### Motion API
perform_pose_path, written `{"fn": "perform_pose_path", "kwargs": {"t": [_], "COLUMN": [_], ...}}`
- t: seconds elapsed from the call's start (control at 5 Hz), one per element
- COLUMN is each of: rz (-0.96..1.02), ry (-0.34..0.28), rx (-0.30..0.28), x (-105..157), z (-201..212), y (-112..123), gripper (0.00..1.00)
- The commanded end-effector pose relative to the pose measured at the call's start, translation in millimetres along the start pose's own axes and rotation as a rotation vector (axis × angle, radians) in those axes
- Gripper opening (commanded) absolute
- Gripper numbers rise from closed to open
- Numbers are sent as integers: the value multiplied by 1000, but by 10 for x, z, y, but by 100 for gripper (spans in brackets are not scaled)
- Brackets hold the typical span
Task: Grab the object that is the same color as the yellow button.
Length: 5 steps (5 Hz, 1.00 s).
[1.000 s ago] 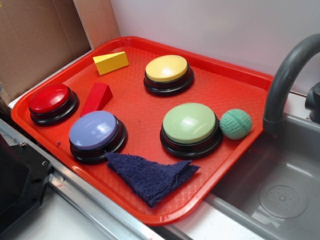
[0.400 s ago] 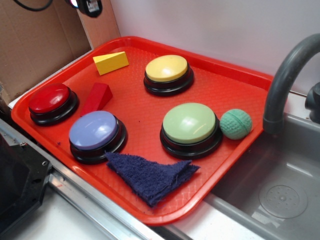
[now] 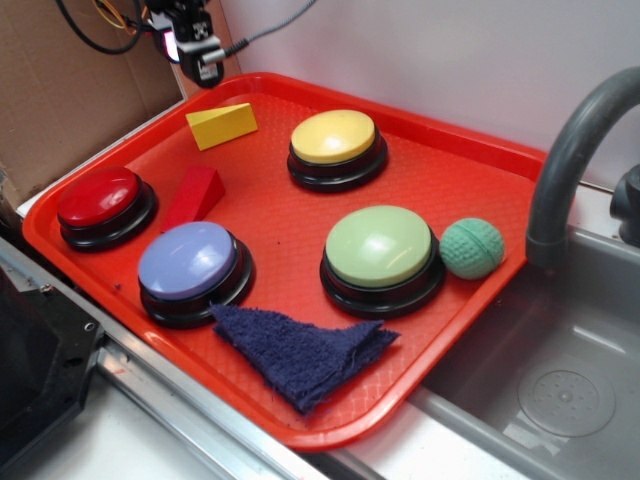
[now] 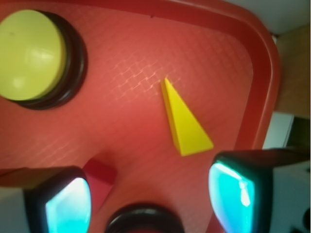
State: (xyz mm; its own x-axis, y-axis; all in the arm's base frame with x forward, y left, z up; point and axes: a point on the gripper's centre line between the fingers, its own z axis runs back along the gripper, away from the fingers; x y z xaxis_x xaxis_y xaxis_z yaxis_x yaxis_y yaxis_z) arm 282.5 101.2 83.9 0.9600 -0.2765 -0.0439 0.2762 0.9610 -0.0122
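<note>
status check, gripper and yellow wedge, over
Gripper open, empty, above the tray's far corner. Yellow wedge untouched on the tray, beside the yellow button. Nothing between gripper and wedge; red wedge sits apart.

The exterior view looks down at a slant from the near side of the red tray [image 3: 470, 180], far enough back to take in the whole tray, the sink and grey faucet [image 3: 570, 150] at 3 o'clock, and cardboard at 10 o'clock. The gripper [image 3: 195, 45] shows small at 11 o'clock. The wrist view sits close above the tray, facing almost straight down — its two fingers [image 4: 233, 191] frame the bottom edge. Both views share one corner: the yellow wedge [image 4: 184, 121], the yellow button [image 4: 29, 53] and a red wedge [image 4: 99, 177].
</note>
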Motion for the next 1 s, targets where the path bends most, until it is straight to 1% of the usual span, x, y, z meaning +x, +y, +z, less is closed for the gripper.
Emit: {"fn": "perform_pose_path", "kwargs": {"t": [0.0,0.2,0.6,0.8], "rz": [-85,-89,-88,-58], "ry": [-1,38,132,181], "rx": [102,101,107,86], "x": [192,229,176,97], "z": [-206,-342,-755,-911], "y": [157,182,203,198], "gripper": [100,100,100,49]}}
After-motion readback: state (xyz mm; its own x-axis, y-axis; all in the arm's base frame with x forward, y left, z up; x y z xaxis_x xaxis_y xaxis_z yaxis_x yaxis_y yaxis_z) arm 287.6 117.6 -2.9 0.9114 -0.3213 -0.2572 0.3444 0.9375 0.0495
